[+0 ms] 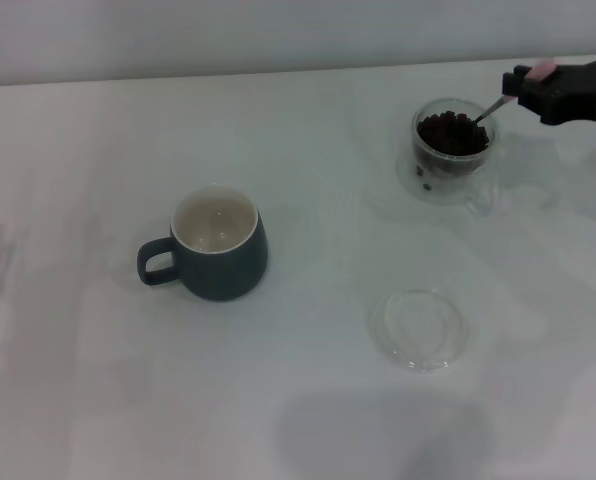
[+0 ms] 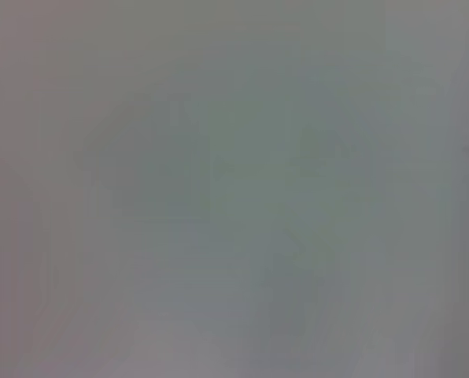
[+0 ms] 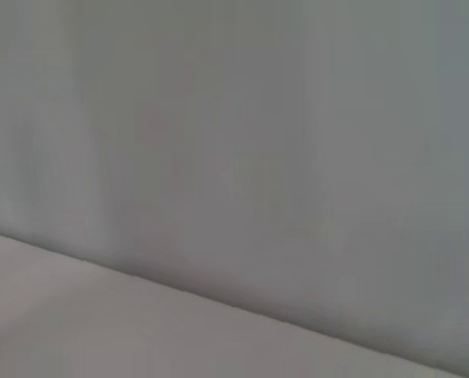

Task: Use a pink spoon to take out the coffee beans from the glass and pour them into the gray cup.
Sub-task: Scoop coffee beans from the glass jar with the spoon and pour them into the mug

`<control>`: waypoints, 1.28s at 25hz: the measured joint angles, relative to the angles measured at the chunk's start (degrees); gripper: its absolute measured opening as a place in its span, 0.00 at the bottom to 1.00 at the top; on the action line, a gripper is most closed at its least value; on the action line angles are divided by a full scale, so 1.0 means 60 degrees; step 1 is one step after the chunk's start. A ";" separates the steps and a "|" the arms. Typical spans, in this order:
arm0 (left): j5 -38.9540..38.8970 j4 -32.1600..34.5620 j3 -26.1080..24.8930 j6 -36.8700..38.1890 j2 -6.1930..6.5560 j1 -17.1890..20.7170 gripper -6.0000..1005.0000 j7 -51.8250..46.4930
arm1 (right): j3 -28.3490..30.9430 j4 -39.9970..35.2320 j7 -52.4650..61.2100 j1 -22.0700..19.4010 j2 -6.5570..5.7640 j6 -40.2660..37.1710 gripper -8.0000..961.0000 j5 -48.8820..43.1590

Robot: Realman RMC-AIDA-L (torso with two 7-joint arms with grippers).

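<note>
In the head view, the clear glass (image 1: 448,185) stands at the far right of the table, filled with dark coffee beans (image 1: 451,133). My right gripper (image 1: 521,87) is at the far right edge, shut on the pink spoon (image 1: 490,109). The spoon's pink handle end sticks out above the fingers and its metal neck slants down into the beans; the bowl is hidden among them. The gray cup (image 1: 218,262) stands left of centre, handle to the left, with an empty white inside. My left gripper is out of view.
A flat clear glass saucer (image 1: 423,328) lies on the white table (image 1: 78,380) in front of the glass, to the right of the gray cup. The wrist views show only blank grey surfaces.
</note>
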 joint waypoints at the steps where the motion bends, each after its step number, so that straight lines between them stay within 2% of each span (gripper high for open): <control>1: 0.0000 0.0000 0.0000 0.0000 0.0000 0.0000 0.85 0.0000 | -0.0001 0.0049 0.0087 0.0003 0.0000 -0.0004 0.20 -0.0013; 14: -0.0005 -0.0020 -0.0028 0.0042 0.0027 0.0022 0.85 0.0009 | 0.0081 -0.0017 0.3965 0.0181 -0.0107 -0.0094 0.21 -0.1065; 25: 0.0031 -0.0118 -0.0024 0.0086 0.0029 -0.0003 0.85 0.0015 | 0.0111 0.0144 0.7139 0.0499 -0.0380 -0.0344 0.22 -0.1708; 32: 0.0033 -0.0420 -0.0021 0.0102 0.0031 -0.0038 0.85 0.0015 | 0.0134 0.0573 0.8153 0.0518 -0.0584 -0.0390 0.22 -0.1717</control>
